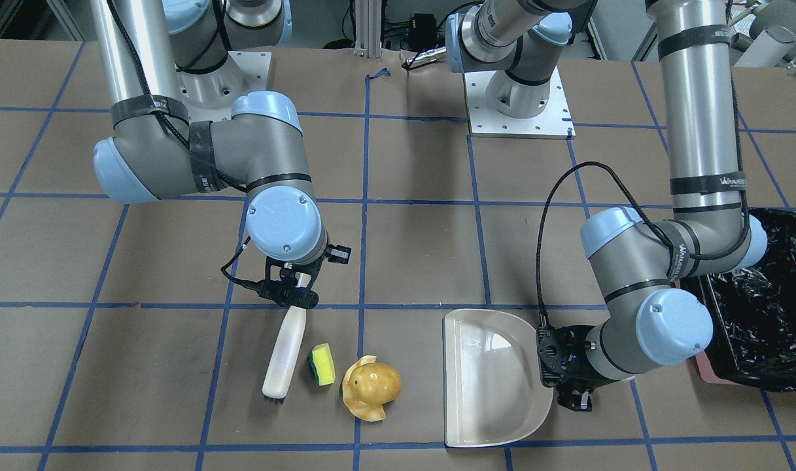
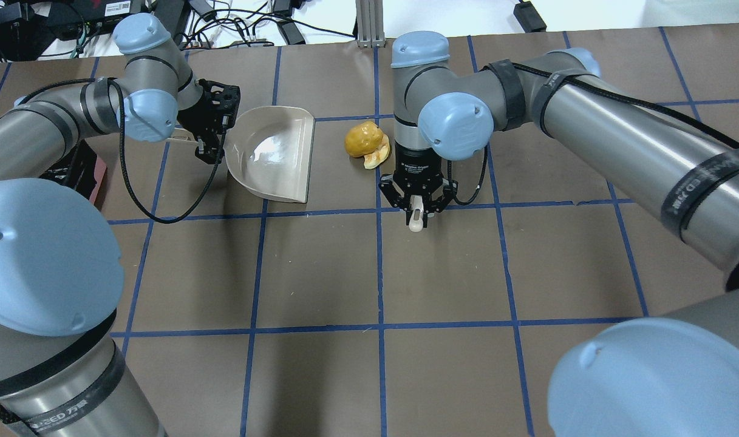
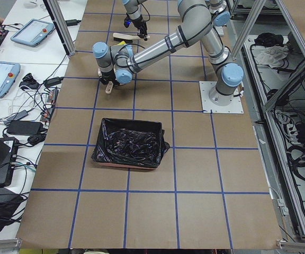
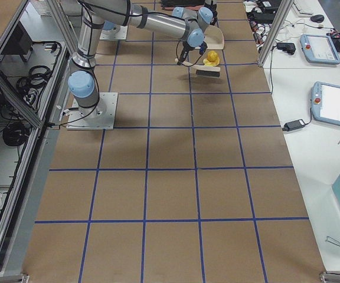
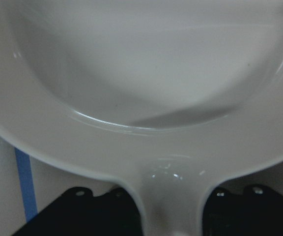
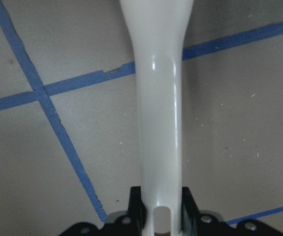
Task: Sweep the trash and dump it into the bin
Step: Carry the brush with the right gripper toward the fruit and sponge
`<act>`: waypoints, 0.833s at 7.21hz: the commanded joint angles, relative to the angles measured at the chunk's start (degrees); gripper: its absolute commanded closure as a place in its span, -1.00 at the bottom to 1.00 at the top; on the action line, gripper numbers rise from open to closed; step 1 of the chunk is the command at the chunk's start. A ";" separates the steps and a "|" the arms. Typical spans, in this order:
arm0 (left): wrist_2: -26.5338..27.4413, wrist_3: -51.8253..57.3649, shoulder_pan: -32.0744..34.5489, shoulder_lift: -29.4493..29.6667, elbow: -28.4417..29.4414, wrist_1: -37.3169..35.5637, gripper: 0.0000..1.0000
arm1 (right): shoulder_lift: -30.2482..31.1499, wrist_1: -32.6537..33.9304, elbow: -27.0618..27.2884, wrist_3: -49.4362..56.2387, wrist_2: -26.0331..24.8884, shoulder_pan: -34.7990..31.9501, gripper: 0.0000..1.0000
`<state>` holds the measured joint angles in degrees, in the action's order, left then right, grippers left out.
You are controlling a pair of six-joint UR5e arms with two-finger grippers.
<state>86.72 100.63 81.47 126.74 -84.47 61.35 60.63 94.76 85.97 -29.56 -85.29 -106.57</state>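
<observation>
Beige hand brush (image 1: 285,350) clenched at its handle by right gripper (image 1: 292,288) — left gripper (image 2: 206,141) grasps dustpan (image 1: 496,379) handle; sponge (image 1: 324,364), potato lump (image 1: 375,381), croissant piece (image 1: 365,410) lie between.

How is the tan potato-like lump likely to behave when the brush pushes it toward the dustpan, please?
The lump looks rounded and smooth, so it would probably roll rather than slide. It lies against the croissant piece, which may move with it or deflect it sideways.
</observation>
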 commanded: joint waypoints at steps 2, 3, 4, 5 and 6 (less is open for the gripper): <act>0.29 -1.67 0.70 -0.09 0.01 0.00 0.78 | -3.58 0.07 -3.96 -3.74 1.69 -2.68 0.85; 0.29 -1.75 0.70 -0.09 0.01 0.00 0.78 | -3.67 0.07 -4.57 -4.01 3.10 -2.77 0.85; 0.29 -1.67 0.70 -0.09 0.01 0.00 0.78 | -3.76 -0.02 -4.84 -4.19 3.20 -3.55 0.84; 0.29 -1.67 0.62 -0.09 0.01 0.00 0.79 | -4.46 -0.02 -5.45 -4.28 3.20 -4.43 0.84; 0.29 -1.49 0.62 0.00 0.01 0.00 0.79 | -5.25 -0.11 -6.59 -4.19 3.12 -5.48 0.83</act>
<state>87.01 99.00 82.12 126.66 -84.46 61.35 56.24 94.74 80.52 -33.73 -82.20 -110.84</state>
